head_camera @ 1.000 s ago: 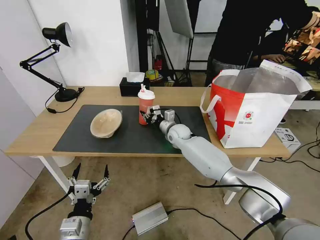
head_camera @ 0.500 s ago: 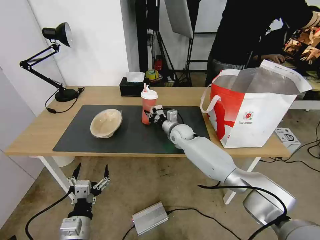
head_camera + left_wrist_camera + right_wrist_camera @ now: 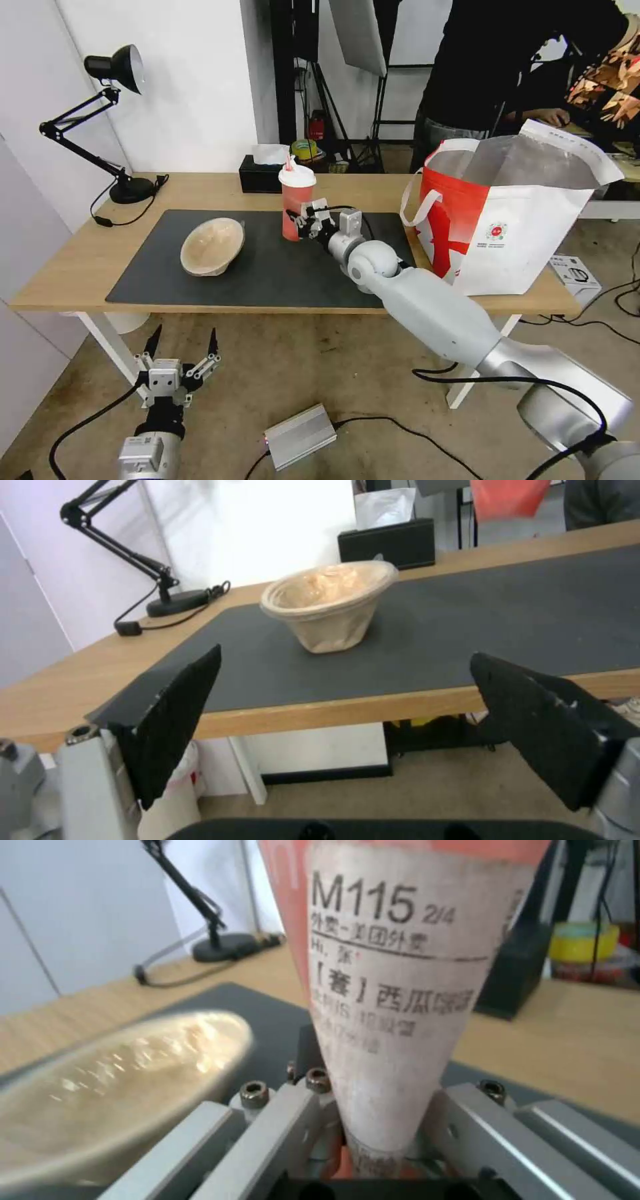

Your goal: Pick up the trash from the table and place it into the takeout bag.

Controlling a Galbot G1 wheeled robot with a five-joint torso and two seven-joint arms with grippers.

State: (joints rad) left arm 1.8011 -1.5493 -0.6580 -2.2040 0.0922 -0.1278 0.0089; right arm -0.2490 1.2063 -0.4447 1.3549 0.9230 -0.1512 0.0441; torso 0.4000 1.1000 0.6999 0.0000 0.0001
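My right gripper (image 3: 298,223) is shut on the red drink cup (image 3: 295,201), which has a white lid and a straw, and holds it lifted over the dark grey mat (image 3: 267,273) of the table (image 3: 80,257). In the right wrist view the cup (image 3: 393,965) with its printed label stands clamped between the grey fingers (image 3: 267,1120). The tan pulp bowl (image 3: 211,246) stands upright on the mat's left part; it also appears as the pulp bowl (image 3: 330,605) in the left wrist view. The red-and-white takeout bag (image 3: 507,220) stands open at the table's right end. My left gripper (image 3: 181,347) is open in front of the table's front edge.
A black desk lamp (image 3: 113,127) stands at the table's back left, and a black tissue box (image 3: 267,175) sits behind the cup. A grey power unit (image 3: 300,437) and cables lie on the floor. A person stands behind the bag.
The right gripper has risen with the red cup and carried it a little toward the back and right. The left arm, the bowl and the bag have stayed put.
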